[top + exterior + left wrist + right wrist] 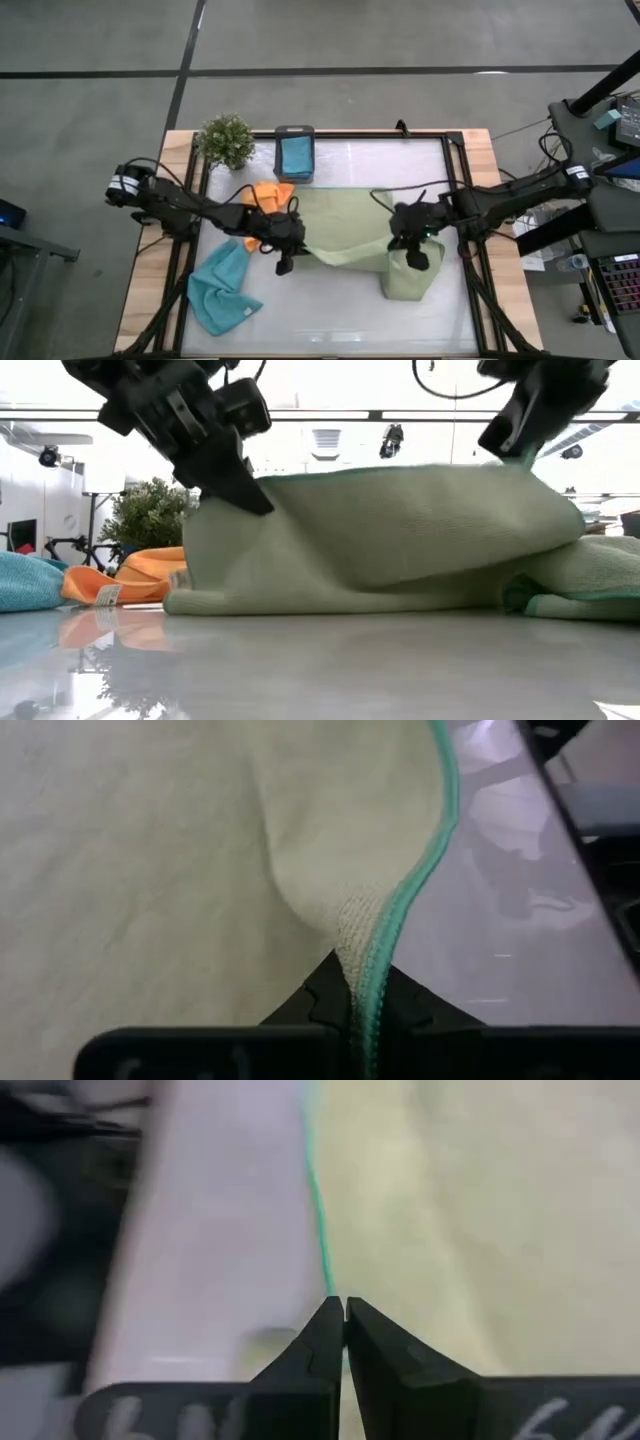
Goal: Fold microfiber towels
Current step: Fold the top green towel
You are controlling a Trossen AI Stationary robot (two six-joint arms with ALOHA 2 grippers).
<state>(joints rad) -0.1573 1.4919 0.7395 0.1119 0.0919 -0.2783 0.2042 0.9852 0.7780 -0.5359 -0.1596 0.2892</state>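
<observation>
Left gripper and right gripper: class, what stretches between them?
The sage green towel spans from left gripper to right gripper, clearest in the high view.

Sage green towel (400, 540): soft, matt, nubby cloth. Table (330, 670): smooth, glossy, reflective top; wooden edge.

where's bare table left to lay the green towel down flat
Bare patches: the near strip between the blue towel and the folded green towel, and the far right corner beyond the held green towel. Crowded: the far left, with the plant, dark box and orange towel.
</observation>
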